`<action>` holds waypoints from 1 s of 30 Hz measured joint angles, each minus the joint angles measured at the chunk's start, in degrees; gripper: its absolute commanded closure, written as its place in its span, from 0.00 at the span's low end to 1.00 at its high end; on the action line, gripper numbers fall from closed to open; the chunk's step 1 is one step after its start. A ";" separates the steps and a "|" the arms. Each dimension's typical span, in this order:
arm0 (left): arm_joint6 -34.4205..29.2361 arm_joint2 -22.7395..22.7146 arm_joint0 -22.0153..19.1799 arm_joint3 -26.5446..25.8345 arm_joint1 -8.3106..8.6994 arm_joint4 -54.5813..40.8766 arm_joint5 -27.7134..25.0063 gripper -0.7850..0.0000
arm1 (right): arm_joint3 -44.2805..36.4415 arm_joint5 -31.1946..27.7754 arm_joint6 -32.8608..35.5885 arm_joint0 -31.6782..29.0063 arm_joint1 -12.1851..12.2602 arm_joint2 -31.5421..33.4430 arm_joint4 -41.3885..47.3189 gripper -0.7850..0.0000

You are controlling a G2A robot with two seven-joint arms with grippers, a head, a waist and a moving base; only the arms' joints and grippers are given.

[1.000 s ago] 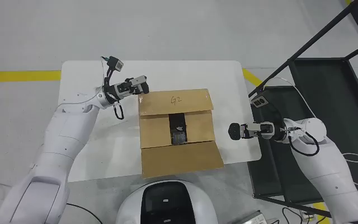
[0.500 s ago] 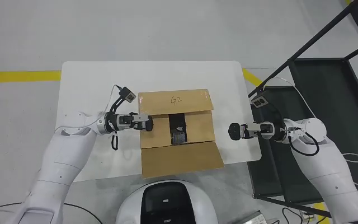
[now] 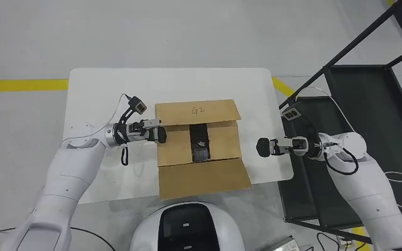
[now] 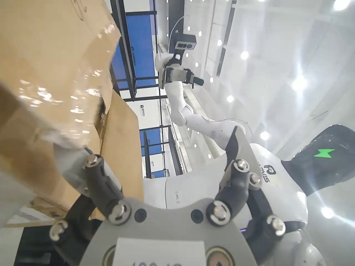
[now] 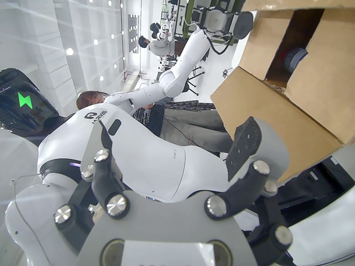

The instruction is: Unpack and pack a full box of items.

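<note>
A brown cardboard box [image 3: 217,135] stands in the middle of the white table [image 3: 103,91]. Its top flaps are partly apart, and dark items [image 3: 200,145] show in the gap. My left gripper [image 3: 157,133] is at the box's left edge. In the left wrist view this gripper [image 4: 165,150] is open, with one finger [image 4: 95,171] against the taped cardboard [image 4: 41,56]. My right gripper [image 3: 262,147] hangs just off the box's right side, apart from it. It is open [image 5: 172,137] and holds nothing. From there the box [image 5: 313,89] shows a grey round item [image 5: 295,56] inside.
A dark metal cart [image 3: 364,100] stands right of the table, close behind the right arm. Bare table lies behind the box and to its left. The box's front flap [image 3: 204,177] reaches the table's near edge.
The left gripper came from the box's back-left corner down to the middle of its left edge. The right arm has stayed where it was.
</note>
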 measured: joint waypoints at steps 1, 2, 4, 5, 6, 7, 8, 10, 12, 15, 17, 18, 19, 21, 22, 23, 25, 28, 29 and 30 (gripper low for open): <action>0.09 0.18 -0.59 0.41 -0.20 -0.62 0.02 0.00 | 0.00 0.00 0.00 0.00 0.00 0.00 0.00 0.00; -0.06 0.34 -1.37 0.85 -0.44 -1.59 0.12 0.00 | 0.00 0.00 0.00 0.00 0.00 0.00 0.00 0.00; -0.66 0.41 -2.59 1.31 -0.75 -3.10 0.15 0.00 | 0.00 0.00 0.00 0.00 0.00 0.00 0.00 0.00; -1.12 0.46 -3.41 1.68 -0.93 -3.83 0.12 0.00 | 0.00 0.00 0.00 0.00 0.00 0.00 0.00 0.00; -1.22 0.54 -4.04 2.02 -1.06 -4.07 -0.01 0.00 | 0.00 0.00 0.00 0.00 0.00 0.00 0.00 0.00; -1.09 0.67 -4.72 2.36 -1.22 -4.18 -0.16 0.00 | 0.00 0.00 0.00 0.00 0.00 0.00 0.00 0.00; -0.63 0.99 -5.64 2.83 -1.47 -4.17 -0.27 0.00 | 0.00 0.00 0.00 0.00 0.00 0.00 0.00 0.00; 0.42 1.69 -7.10 3.63 -1.95 -4.05 -0.19 0.00 | 0.00 0.00 0.00 0.00 0.00 0.00 0.00 0.00; 2.15 2.78 -8.87 4.81 -2.60 -3.60 0.18 0.00 | 0.00 0.00 0.00 0.00 0.00 0.00 0.00 0.00; 4.96 4.59 -11.11 6.65 -3.72 -3.05 0.17 0.00 | 0.00 0.00 0.00 0.00 0.00 0.00 0.00 0.00; 6.53 5.77 -12.58 8.22 -4.57 -3.10 -0.26 0.00 | 0.00 0.00 0.00 0.00 0.00 0.00 0.00 0.00; 7.06 6.21 -13.19 8.95 -4.93 -3.21 -0.58 0.00 | 0.00 0.00 0.00 0.00 0.00 0.00 0.00 0.00; 7.65 6.64 -13.84 9.79 -5.28 -3.16 -0.93 0.00 | 0.00 0.00 0.00 0.00 0.00 0.00 0.00 0.00; 9.80 7.68 -15.46 12.10 -6.05 -2.00 -2.13 0.00 | 0.00 0.00 0.00 0.00 0.00 0.00 0.00 0.00; 11.00 8.13 -16.12 13.15 -6.39 -1.34 -2.73 0.00 | 0.00 0.00 0.00 0.00 0.00 0.00 0.00 0.00; 12.54 8.66 -16.94 14.43 -6.83 -0.50 -3.64 0.00 | 0.00 0.00 0.00 0.00 0.00 0.00 0.00 0.00; 14.40 9.28 -17.86 16.04 -7.41 0.38 -5.13 0.00 | 0.00 0.00 0.00 0.00 0.00 0.00 0.00 0.00; 14.46 9.86 -18.36 17.20 -7.95 0.64 -6.42 0.00 | 0.00 0.00 0.00 0.00 0.00 0.00 0.00 0.00; 14.34 9.87 -18.35 17.20 -7.95 0.61 -6.40 0.00 | 0.00 0.00 0.00 0.00 0.00 0.00 0.00 0.00; 14.32 9.86 -18.34 17.17 -7.94 0.59 -6.37 0.00 | 0.00 0.00 0.00 0.00 0.00 0.00 0.00 0.00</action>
